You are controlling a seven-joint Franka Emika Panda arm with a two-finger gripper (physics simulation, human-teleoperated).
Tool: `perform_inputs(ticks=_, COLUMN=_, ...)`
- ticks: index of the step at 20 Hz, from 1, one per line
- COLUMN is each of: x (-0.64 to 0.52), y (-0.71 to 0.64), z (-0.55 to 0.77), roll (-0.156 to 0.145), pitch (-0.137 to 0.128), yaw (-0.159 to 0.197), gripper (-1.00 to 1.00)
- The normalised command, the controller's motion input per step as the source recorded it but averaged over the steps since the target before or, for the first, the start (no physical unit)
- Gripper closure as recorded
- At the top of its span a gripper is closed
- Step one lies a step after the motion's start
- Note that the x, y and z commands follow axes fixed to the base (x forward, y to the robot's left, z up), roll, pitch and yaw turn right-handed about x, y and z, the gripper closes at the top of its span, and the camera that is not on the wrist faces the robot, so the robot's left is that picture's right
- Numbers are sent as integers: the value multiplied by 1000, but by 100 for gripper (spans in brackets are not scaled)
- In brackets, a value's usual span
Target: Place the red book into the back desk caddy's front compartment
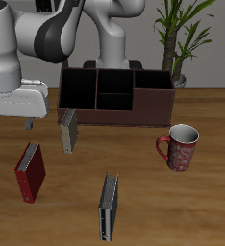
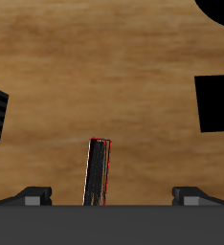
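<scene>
The red book (image 1: 30,173) stands upright on the table near the front edge, with pale page edges. It also shows in the wrist view (image 2: 99,172), edge-on between the fingers and beyond them. My gripper (image 1: 11,122) hangs above the table, farther back than the book and apart from it; in the wrist view the gripper (image 2: 114,196) is open and empty. The back desk caddy (image 1: 153,108) is a dark maroon box with black dividers at the table's back. Its front compartment (image 1: 112,100) is the middle cell by the nearer long wall.
A slim grey book (image 1: 69,131) stands just before the caddy, and another grey book (image 1: 108,207) stands near the front edge. A red patterned mug (image 1: 180,147) is beside the caddy's end. A potted plant (image 1: 179,38) stands behind.
</scene>
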Motion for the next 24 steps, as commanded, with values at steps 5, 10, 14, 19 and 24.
perform_inputs(ticks=5, x=-39, y=-22, z=-264, roll=-20, pitch=-7, yaw=8, gripper=-100)
perform_inputs(ticks=10, x=-79, y=20, z=-328, roll=-13, pitch=-1, yaw=14, gripper=-100)
perform_inputs(ticks=14, x=-27, y=-9, z=-221, roll=-3, pitch=-2, yaw=-19, gripper=-100)
perform_inputs(ticks=19, x=-42, y=-74, z=-126, roll=-10, pitch=-9, yaw=-33, gripper=-100)
perform_inputs(ticks=24, x=35, y=-13, z=-81, roll=-14, pitch=-13, yaw=-7, gripper=-100)
